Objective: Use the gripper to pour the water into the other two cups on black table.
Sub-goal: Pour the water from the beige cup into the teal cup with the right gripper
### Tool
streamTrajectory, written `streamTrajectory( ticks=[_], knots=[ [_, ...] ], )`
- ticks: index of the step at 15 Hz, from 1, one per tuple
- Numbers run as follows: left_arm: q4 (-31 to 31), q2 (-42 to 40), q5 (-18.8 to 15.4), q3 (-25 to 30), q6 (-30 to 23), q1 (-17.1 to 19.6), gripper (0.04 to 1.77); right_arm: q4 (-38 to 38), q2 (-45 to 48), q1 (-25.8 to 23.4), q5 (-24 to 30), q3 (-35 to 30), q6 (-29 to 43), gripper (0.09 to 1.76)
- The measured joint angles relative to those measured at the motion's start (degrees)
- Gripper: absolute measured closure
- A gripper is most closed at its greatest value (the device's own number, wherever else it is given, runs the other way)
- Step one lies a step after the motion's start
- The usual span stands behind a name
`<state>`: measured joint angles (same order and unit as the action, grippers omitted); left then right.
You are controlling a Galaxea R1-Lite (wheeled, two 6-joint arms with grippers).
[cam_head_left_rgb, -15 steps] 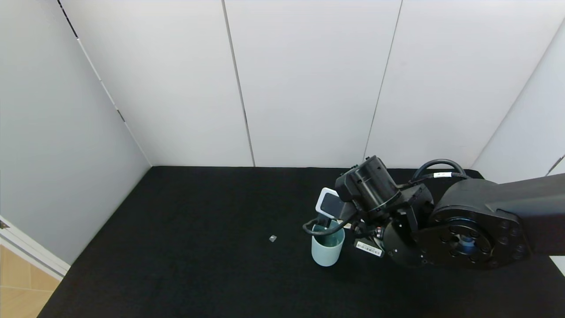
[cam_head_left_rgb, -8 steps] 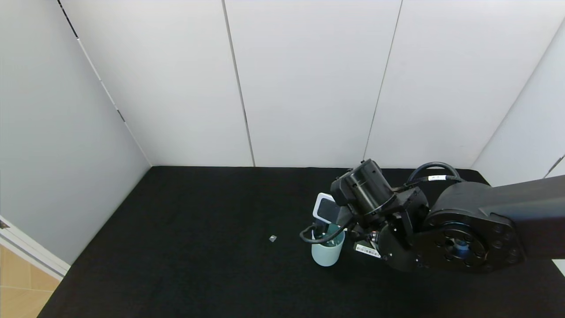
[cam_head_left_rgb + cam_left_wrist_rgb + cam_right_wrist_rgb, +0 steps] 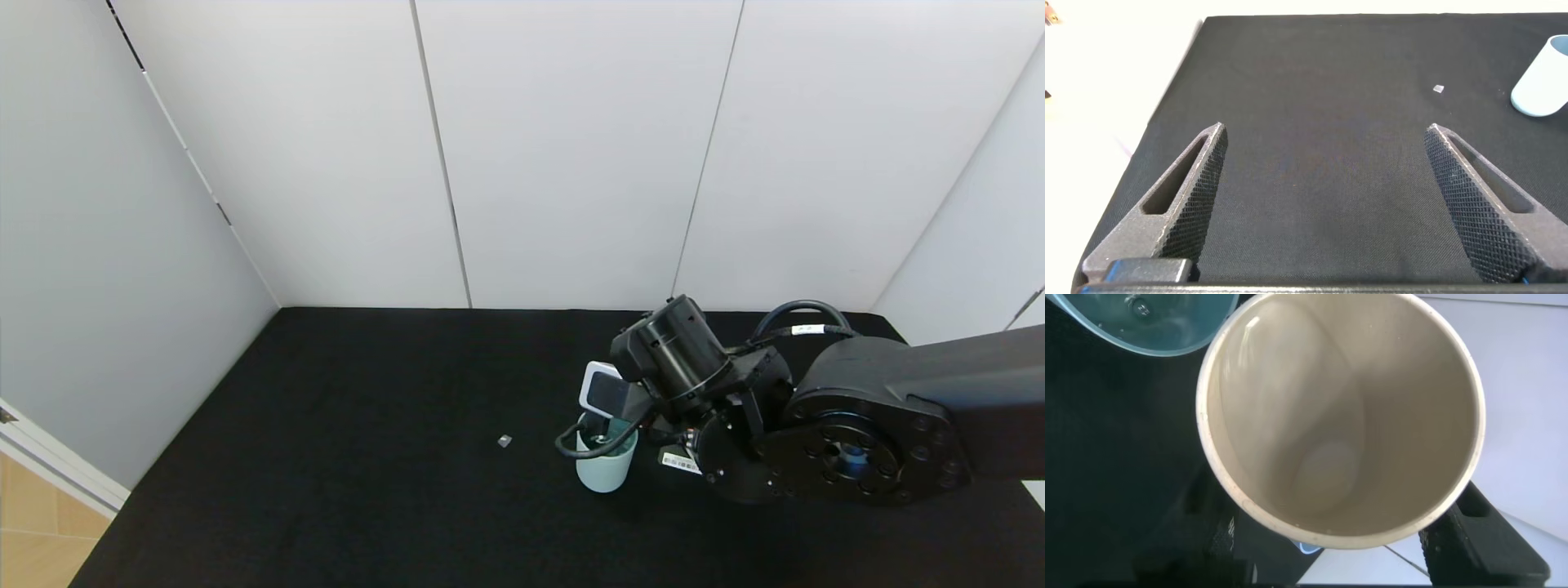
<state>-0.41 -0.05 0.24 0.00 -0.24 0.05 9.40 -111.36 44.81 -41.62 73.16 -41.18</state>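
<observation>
While our right gripper [image 3: 608, 420] hangs over the light blue cup [image 3: 605, 465] on the black bench [image 3: 367, 425], its fingers [image 3: 1482, 539] pinch a beige cup [image 3: 1339, 416] whose mouth fills the right wrist view, close beside the blue cup's rim. We see water [image 3: 1151, 318] as a clear sheen inside the blue cup. Our left gripper [image 3: 1327, 204] is parked well above bare bench, fingers spread wide, with a small grey scrap [image 3: 504, 441] lying near the blue cup.
</observation>
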Motion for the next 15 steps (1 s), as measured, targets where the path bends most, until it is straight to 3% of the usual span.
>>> streamTrajectory(
  ticks=[15],
  knots=[
    [0.00, 0.00, 0.00, 0.00, 0.02, 0.00, 0.09, 2.06, -0.32, 1.00, -2.91, 0.96, -4.05, 0.61]
  ],
)
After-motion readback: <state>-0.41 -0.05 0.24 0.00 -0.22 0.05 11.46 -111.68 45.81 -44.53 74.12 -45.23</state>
